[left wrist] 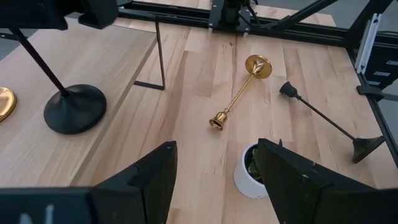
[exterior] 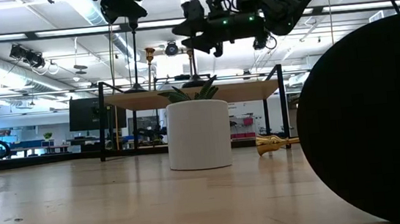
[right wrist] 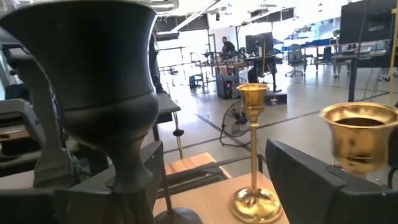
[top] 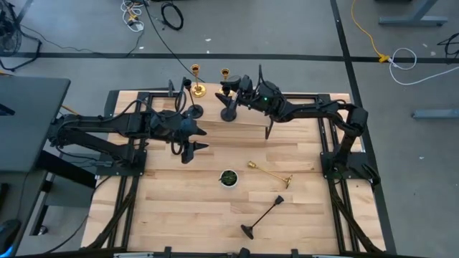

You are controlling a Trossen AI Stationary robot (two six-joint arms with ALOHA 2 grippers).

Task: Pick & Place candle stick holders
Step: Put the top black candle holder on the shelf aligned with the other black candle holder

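Note:
Two gold holders (top: 196,84) (top: 225,74) and two black ones (top: 172,89) (top: 193,109) (top: 229,109) stand on their bases on a raised wooden shelf (left wrist: 106,56) at the table's far side. My right gripper (top: 233,89) is open around the upper stem of the rightmost black holder (right wrist: 93,81). The stem runs close by one finger (right wrist: 140,186). One gold holder (top: 269,172) and one black holder (top: 262,218) lie on their sides on the table. My left gripper (top: 192,143) hangs open and empty in front of the shelf. My right gripper stands level, from the table's right, with its fingers on either side of the black holder's upper stem (right wrist: 129,165), just below the cup. The gap is wide, and I cannot tell whether one finger touches the stem. The holder's base (left wrist: 74,109) rests on the shelf.
A small white bowl (top: 228,178) with green contents stands mid-table, near the lying gold holder (left wrist: 239,93). The shelf rests on thin black legs (left wrist: 160,56). Bare wood lies at the table's near left.

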